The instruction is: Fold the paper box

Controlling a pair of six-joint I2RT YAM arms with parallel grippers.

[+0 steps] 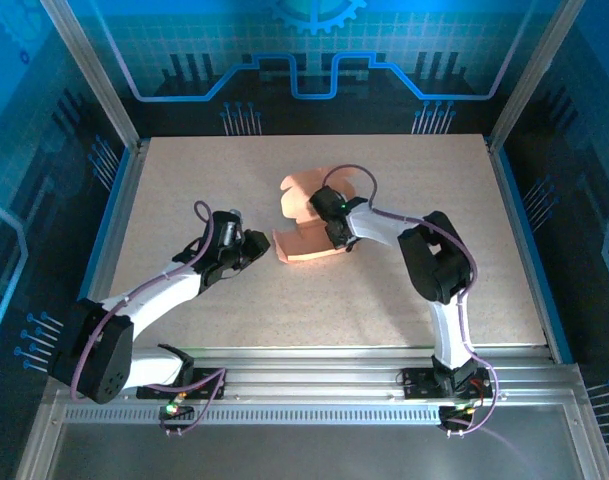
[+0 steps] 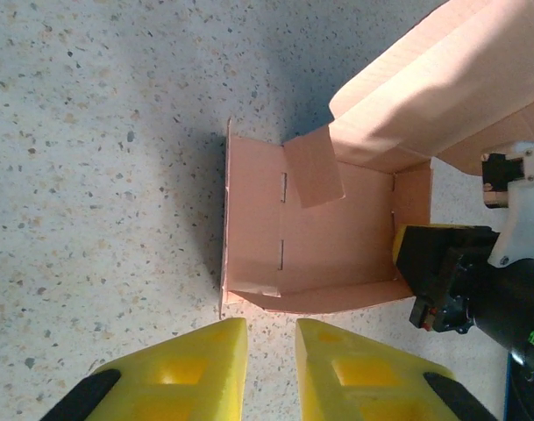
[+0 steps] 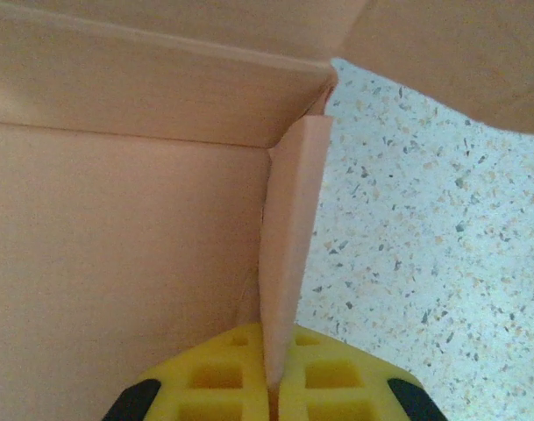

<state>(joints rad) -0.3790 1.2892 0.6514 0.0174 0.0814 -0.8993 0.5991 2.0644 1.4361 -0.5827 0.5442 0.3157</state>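
Robot lab cell, aluminium frame (image 1: 89, 70), blue panels (image 1: 314, 50)

Right tool (image 3: 271, 386) pinched, left tool (image 2: 271, 331) ajar

- A pale, speckled table (image 1: 174, 190) is carrying the scene, its top stretching between metal rails (image 1: 314, 358).
- The paper box (image 1: 302, 250) is lying directly on it, sitting near the middle, with its rounded flaps pointing toward 12 o'clock and a creased panel resting flat toward 6 o'clock.
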